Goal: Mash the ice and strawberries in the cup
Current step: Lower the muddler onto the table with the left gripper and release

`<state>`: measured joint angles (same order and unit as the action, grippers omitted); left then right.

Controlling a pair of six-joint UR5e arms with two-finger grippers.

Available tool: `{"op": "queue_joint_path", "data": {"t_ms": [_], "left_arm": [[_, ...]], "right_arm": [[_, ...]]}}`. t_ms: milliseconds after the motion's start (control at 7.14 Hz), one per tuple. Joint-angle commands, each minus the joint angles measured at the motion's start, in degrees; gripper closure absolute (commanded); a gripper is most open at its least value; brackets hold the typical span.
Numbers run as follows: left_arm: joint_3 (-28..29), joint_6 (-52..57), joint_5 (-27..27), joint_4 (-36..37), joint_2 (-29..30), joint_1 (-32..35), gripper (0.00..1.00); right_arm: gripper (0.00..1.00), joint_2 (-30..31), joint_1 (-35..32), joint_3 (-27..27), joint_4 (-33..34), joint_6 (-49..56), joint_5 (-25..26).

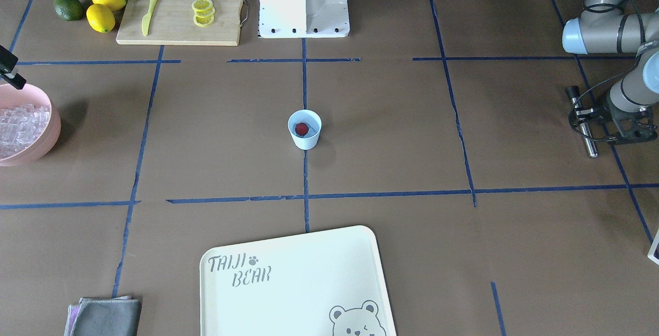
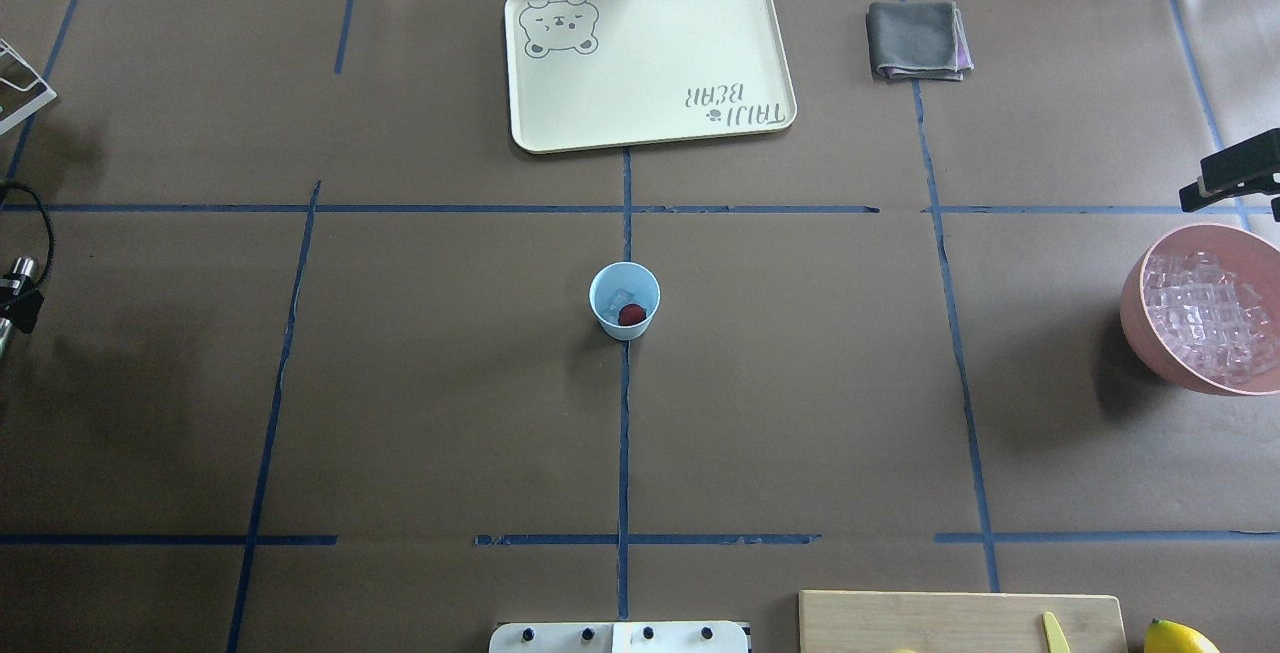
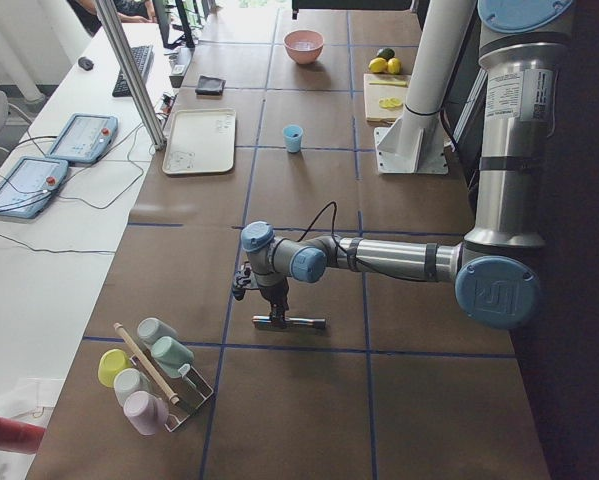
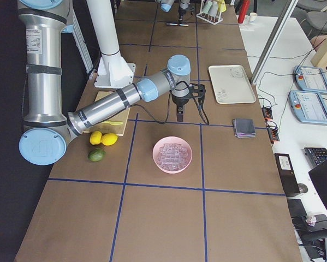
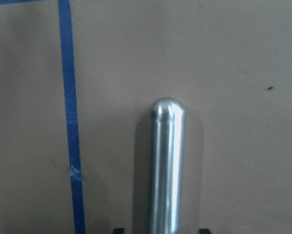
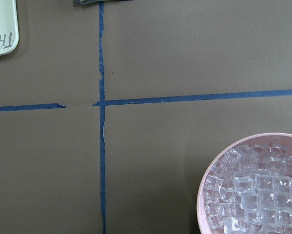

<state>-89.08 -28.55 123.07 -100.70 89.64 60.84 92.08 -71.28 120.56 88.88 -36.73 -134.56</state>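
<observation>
The small light blue plastic cup [image 2: 624, 301] stands upright at the middle of the brown paper-covered bench [image 2: 400, 383], on a blue tape line. Inside it lie one bumpy red strawberry [image 2: 631, 314] and a few clear ice cubes [image 2: 619, 294], the berry touching the ice.

Well apart, at the bench's end on the robot's right, a large pink bowl [image 2: 1135, 323] holds a heap of more ice. The right claw [image 2: 1225, 181] hangs just beside that bowl, on its side toward the middle of the bench. Its fingers are apart.

At the opposite end the left claw [image 1: 577, 116] is low over the bench with a shiny metal rod [image 1: 587, 138] between its fingers. They do not press it.

Away from the robot lie a cream tray with a bear print [image 2: 650, 63] and a folded grey cloth [image 2: 915, 41]. Near the robot's base a wooden board [image 1: 175, 12] carries lemon slices [image 1: 203, 13] and a pale green knife [image 1: 149, 12], with two lemons [image 1: 100, 18] and a dark green fruit [image 1: 68, 6] beside it.
</observation>
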Motion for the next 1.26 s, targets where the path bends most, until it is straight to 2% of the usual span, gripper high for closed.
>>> {"op": "queue_joint_path", "data": {"t_ms": [0, 140, 280, 420, 560, 700, 980, 1121], "left_arm": [[-5.1, 0.25, 0.24, 0.41, -0.42, 0.42, 0.0], [-9.05, 0.25, 2.16, 0.5, -1.21, 1.38, 0.0], [-10.74, 1.47, 6.79, 0.5, -1.39, 6.61, 0.0], [-10.33, 9.4, 10.4, 1.02, -1.48, 10.67, 0.0], [-10.58, 17.83, 11.13, 6.68, -1.39, 15.75, 0.0], [-10.67, 24.88, 11.23, 11.44, -1.39, 18.15, 0.0], [-8.75, 28.02, 11.41, 11.58, -1.66, 20.89, 0.0], [-8.74, 27.76, 11.41, 11.66, -1.74, 20.9, 0.0]], "right_arm": [[0.0, -0.23, -0.09, -0.24, 0.41, 0.25, -0.35], [0.0, -0.23, -1.83, -0.76, 0.94, 1.56, -0.7], [0.01, -0.14, -4.8, -2.86, 2.16, 7.92, -0.88], [0.01, -0.49, -7.44, -4.53, 7.22, 16.77, -0.88], [0.0, -0.84, -10.25, -6.72, 11.1, 26.26, -0.18], [0.0, -0.5, -12.46, -9.53, 11.48, 31.57, -0.17], [0.0, -0.14, -14.58, -14.72, 11.66, 38.37, -0.26], [0.0, -0.23, -15.28, -14.74, 14.01, 39.27, -0.44]]}}
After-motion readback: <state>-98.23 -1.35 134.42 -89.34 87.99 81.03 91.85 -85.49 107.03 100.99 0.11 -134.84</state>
